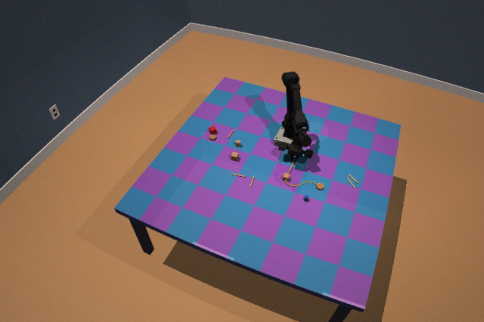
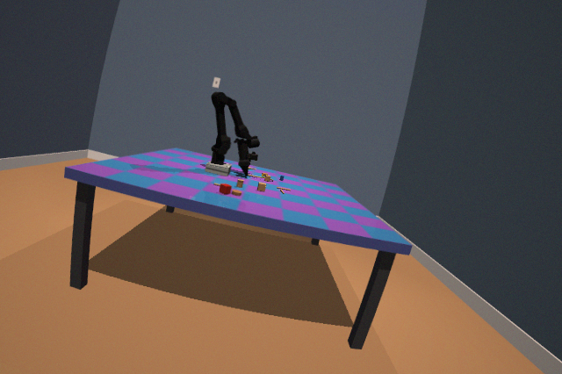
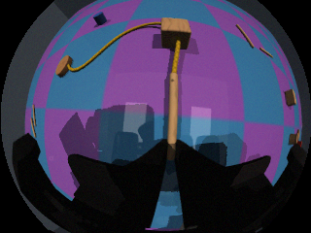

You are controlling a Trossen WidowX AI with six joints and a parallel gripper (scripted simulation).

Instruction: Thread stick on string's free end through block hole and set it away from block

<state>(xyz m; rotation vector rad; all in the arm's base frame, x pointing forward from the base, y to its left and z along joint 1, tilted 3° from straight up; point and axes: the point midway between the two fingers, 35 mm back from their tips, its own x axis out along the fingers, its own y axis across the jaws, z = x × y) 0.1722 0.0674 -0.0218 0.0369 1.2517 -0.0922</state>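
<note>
My gripper (image 3: pixel 170 144) (image 2: pixel 246 175) is shut on the far end of the wooden stick (image 3: pixel 172 109), low over the table. The yellow string (image 3: pixel 176 58) runs from the stick's other end to the near side of the wooden block (image 3: pixel 175 33) (image 1: pixel 286 176). More string leaves the block's far side and curves to the round wooden button (image 3: pixel 64 66) (image 1: pixel 320 186). So the string passes through the block, and the stick is wholly outside it on the gripper's side. The block sits on the table (image 1: pixel 218 205). The hole itself is hidden.
A blue cylinder (image 1: pixel 306 198) (image 3: pixel 99 18) lies beyond the string. Two loose sticks lie to the right in the top view. To the left are other loose sticks, a second wooden block (image 1: pixel 234 156), a wooden cylinder (image 1: pixel 237 143), a wooden disc (image 1: pixel 212 137) and a red cube (image 1: pixel 212 129).
</note>
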